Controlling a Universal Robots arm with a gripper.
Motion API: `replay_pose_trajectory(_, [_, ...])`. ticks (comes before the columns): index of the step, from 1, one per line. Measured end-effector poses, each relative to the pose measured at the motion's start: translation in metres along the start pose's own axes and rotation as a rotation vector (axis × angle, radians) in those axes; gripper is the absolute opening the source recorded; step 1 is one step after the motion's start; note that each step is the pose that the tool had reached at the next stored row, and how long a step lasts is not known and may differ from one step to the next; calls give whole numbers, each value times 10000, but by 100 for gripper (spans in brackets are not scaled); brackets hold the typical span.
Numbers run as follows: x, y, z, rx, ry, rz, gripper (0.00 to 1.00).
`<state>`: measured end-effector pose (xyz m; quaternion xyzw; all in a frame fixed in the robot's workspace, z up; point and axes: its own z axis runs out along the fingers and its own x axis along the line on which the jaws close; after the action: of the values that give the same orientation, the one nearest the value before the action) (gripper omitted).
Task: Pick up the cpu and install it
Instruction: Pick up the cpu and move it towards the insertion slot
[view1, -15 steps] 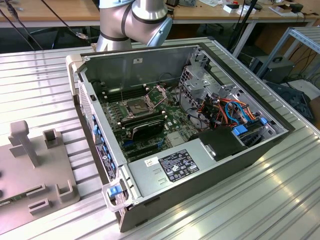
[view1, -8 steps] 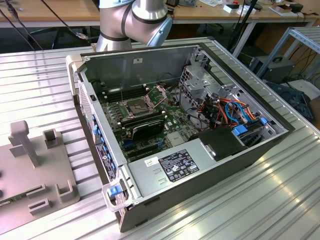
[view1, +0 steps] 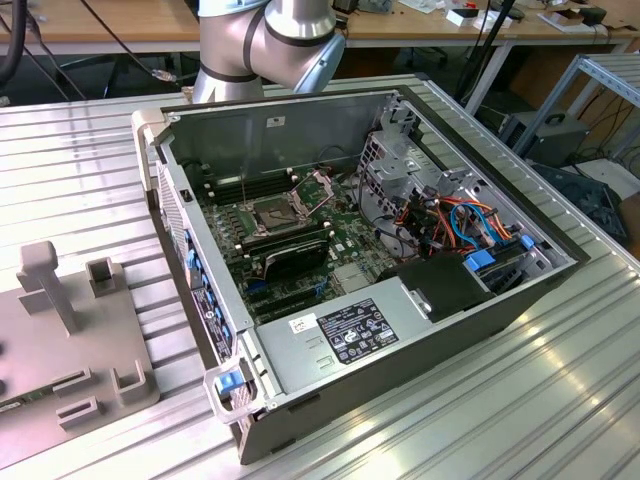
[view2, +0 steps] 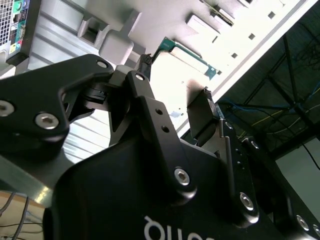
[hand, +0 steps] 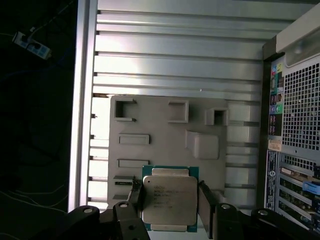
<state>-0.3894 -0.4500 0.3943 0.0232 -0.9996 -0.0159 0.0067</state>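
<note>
Ribbed alu table carries open PC case and grey fixture plate. Cpu is held well above plate, metal top up, directly below claw and between its two fingers. Fingers are spread, one per side of cpu, in contact w/ chip edges. Claw points straight down at plate. Exterior view gives arm joint behind case, plus motherboard socket inside. Second wrist view adds cpu's green edge just beyond fingertips.

Bright, even light; glare streaks the table beside the case, whose inside lies shaded. In the first wrist view the cpu carries a pale sheen.
</note>
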Motion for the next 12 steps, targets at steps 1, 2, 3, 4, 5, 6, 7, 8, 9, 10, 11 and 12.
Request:
replay_pose_trajectory(1, [0, 0, 0, 0, 1, 0, 54])
replay_pose_trajectory(2, [-1, 0, 0, 0, 0, 0, 54])
replay_pose_trajectory(3, [-2, 0, -1, 1, 1, -1, 54])
replay_pose_trajectory(4, [-3, 0, 0, 0, 0, -1, 54])
replay_pose_trajectory(5, [-3, -1, 0, 0, 0, -2, 54])
replay_pose_trajectory(6, [-3, 0, -6, -1, -1, -1, 54])
replay_pose_trajectory(7, [-3, 0, -16, 0, 0, -1, 54])
replay_pose_trajectory(8, [-3, 0, -23, 0, -1, -2, 54])
replay_pose_trajectory(9, [-3, 0, -23, -1, -2, -1, 54])
replay_pose_trajectory(10, [-3, 1, -24, -2, -2, -1, 54])
replay_pose_trajectory(11, [-3, 0, -25, 0, 0, -1, 54])
replay_pose_trajectory(12, [-8, 0, -27, -2, 2, -2, 54])
